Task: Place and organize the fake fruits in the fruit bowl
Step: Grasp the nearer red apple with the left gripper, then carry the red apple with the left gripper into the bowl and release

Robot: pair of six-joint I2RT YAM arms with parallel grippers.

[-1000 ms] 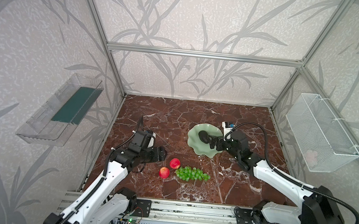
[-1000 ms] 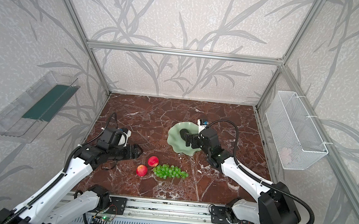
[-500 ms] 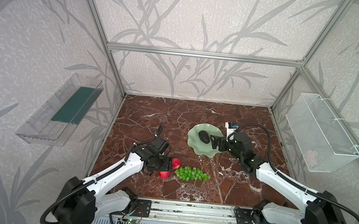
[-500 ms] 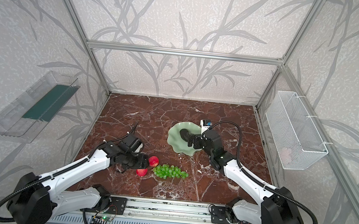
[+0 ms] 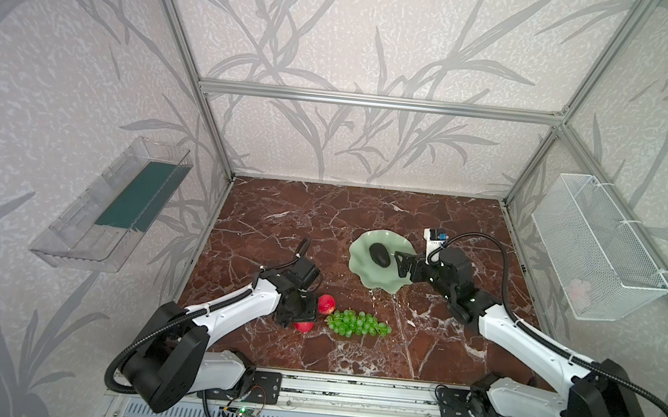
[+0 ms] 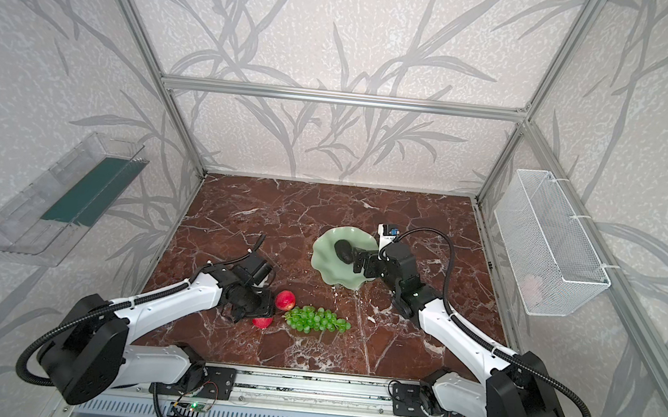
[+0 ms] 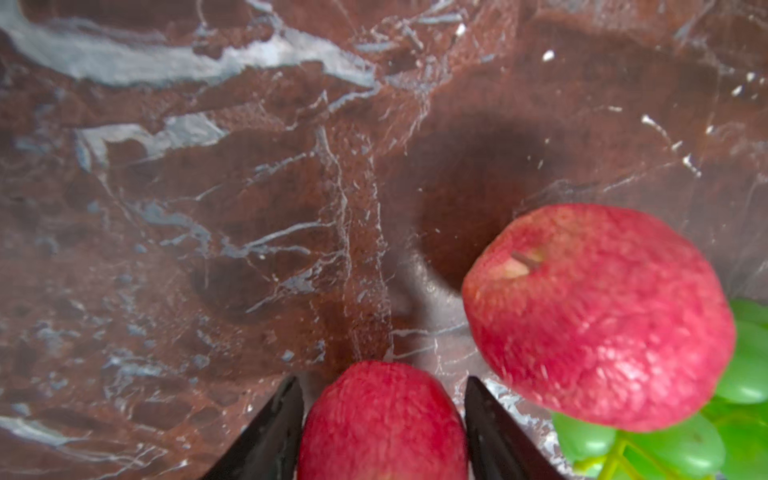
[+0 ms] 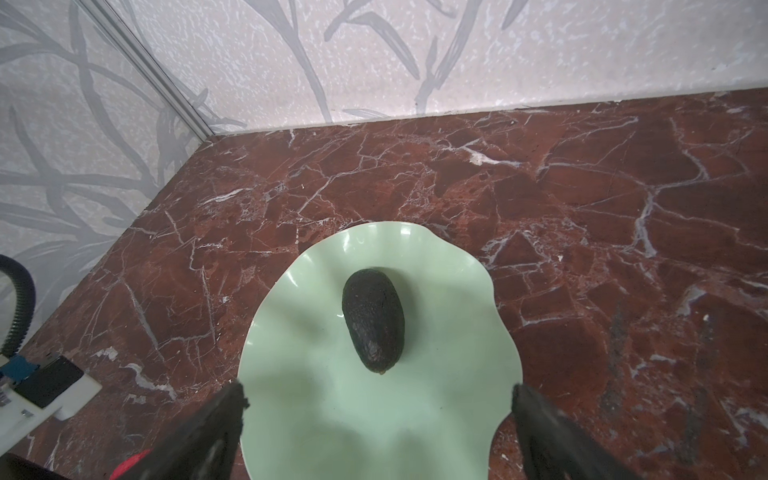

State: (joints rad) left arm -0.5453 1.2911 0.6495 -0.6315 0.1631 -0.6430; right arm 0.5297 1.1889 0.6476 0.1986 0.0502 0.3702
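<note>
Grape bunch (image 5: 356, 323) lengthwise left to right

The far apple (image 7: 598, 316) and the grapes (image 7: 748, 365) crowd one side of the near apple (image 7: 382, 424) clamped in the left gripper (image 7: 381, 380), while the tabletop (image 5: 301, 223) beyond lies open and the bowl (image 8: 316, 415) has room beside the avocado (image 8: 373, 324).

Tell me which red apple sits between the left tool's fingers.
The front apple, nearer the robot's base: the left tool grips it on both sides. The other apple lies free beside the grapes.
</note>
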